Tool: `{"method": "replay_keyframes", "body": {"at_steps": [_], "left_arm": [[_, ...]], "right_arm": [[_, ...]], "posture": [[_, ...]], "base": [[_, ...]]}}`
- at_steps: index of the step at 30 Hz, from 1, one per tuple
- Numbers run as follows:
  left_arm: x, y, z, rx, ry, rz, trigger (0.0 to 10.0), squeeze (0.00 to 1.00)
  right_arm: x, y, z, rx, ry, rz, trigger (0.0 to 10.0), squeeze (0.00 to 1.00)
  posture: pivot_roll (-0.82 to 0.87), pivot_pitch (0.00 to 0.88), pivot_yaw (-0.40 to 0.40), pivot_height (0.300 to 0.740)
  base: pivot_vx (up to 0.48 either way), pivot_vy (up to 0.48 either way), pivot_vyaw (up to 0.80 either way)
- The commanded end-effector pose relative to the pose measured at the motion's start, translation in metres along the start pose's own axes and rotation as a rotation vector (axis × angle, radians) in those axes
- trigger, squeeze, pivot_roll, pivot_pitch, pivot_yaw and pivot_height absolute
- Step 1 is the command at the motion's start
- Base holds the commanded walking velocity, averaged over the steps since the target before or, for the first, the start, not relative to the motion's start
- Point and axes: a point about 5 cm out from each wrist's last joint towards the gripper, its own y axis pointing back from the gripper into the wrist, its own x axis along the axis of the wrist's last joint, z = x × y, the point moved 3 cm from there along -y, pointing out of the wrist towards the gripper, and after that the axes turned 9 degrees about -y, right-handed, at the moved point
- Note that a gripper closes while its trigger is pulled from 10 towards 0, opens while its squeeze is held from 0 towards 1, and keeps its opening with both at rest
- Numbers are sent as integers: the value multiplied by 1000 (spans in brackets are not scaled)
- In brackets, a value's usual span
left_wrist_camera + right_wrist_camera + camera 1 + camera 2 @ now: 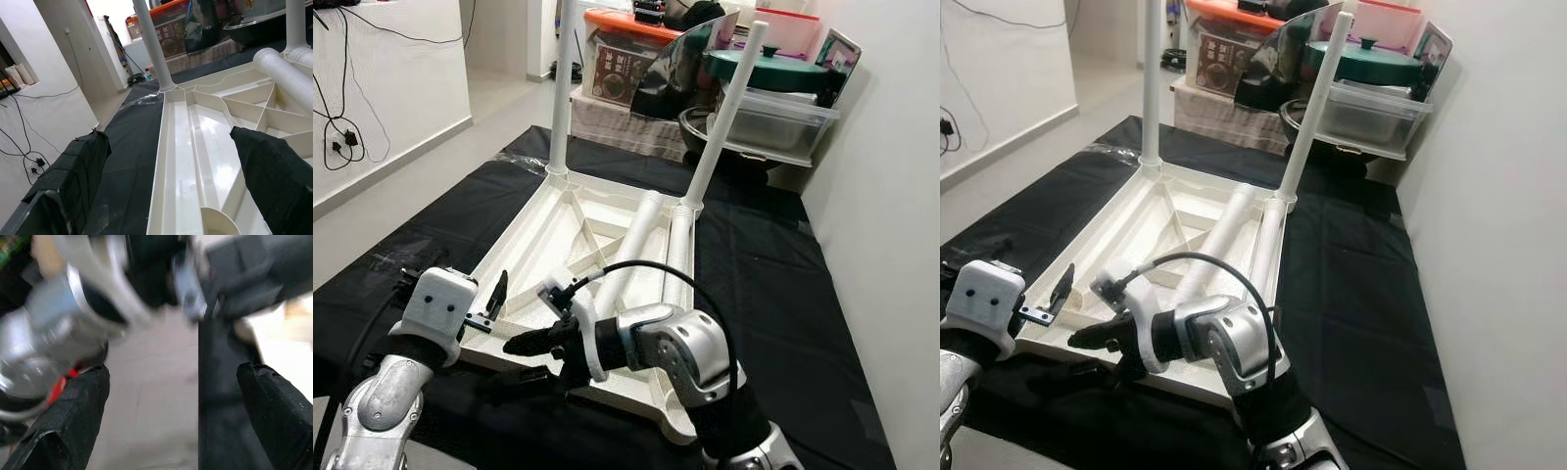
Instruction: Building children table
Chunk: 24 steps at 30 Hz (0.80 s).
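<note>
Upside down on a black sheet (783, 294), the white tabletop (563, 230) has its left rim under the open left gripper (166, 171); the right gripper (524, 343), fingers apart, hovers alongside. Two legs (724, 117) stand fitted, two loose legs (646, 240) lie inside

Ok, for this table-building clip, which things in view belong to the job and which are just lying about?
Part of the job:
- upturned white tabletop
- two legs standing in its far corners
- two loose legs lying on it
- left hand, open over the left edge
- right hand, open at the near edge

Lying about:
- storage boxes
- green lidded pot
- wall cables
- black floor sheet
</note>
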Motion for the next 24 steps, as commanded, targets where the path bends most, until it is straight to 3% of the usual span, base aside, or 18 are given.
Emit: {"method": "replay_keyframes", "body": {"at_steps": [1,2,4,5,6,7,8,9,10,11,12,15,18,20,21,24], "left_arm": [[0,-1,3,-14,0,9,10000,0],[1,-1,3,-12,3,11,10000,0],[1,-1,3,-12,3,11,10000,0],[1,-1,3,-11,5,12,10000,0],[1,-1,3,-11,5,12,10000,0],[0,0,3,-9,7,11,10000,0],[0,0,3,-9,7,11,10000,0],[0,1,4,-5,10,9,10000,0],[0,1,4,-5,10,9,10000,0],[0,1,4,-4,12,8,10000,0],[0,1,4,-4,12,8,10000,0],[0,2,8,-5,15,5,10000,0],[0,2,8,-7,15,4,10000,0],[-2,3,9,-10,9,0,10000,0],[-2,3,9,-10,9,0,10000,0],[-3,3,9,-10,6,-2,10000,0]], "right_arm": [[16,11,8,-52,32,82,10000,1000],[30,17,21,-135,52,157,10000,1000],[30,17,21,-135,52,157,10000,1000],[43,27,38,-249,76,233,10000,1000],[43,27,38,-249,76,233,10000,1000],[54,38,55,-371,97,302,10000,608],[54,38,55,-371,97,302,10000,608],[66,68,89,-656,163,378,10000,0],[66,68,89,-656,163,378,10000,0],[66,82,103,-784,179,387,10000,0],[66,82,103,-784,179,387,10000,0],[56,124,134,-1064,199,381,10000,0],[53,132,140,-1103,200,383,10000,0],[45,162,152,-1242,251,328,10000,0],[45,162,152,-1242,251,328,10000,0],[39,191,161,-1373,366,218,10000,0]], "posture": [[110,0,-145,740],[110,0,-145,740],[110,0,-145,740],[111,0,-144,740],[111,0,-144,740],[111,0,-145,740],[111,0,-145,740],[111,0,-147,740],[111,0,-147,740],[113,0,-148,740],[113,0,-148,740],[118,0,-148,740],[118,0,-148,740],[115,0,-148,740],[115,0,-148,740],[110,0,-146,740]], "base": [[0,0,0],[0,0,0],[0,0,0],[0,0,0],[0,0,0],[0,0,0],[0,0,0],[0,0,0],[0,0,0],[0,0,0],[0,0,0],[0,0,0],[0,0,0],[0,0,0],[0,0,0],[0,0,0]]}}
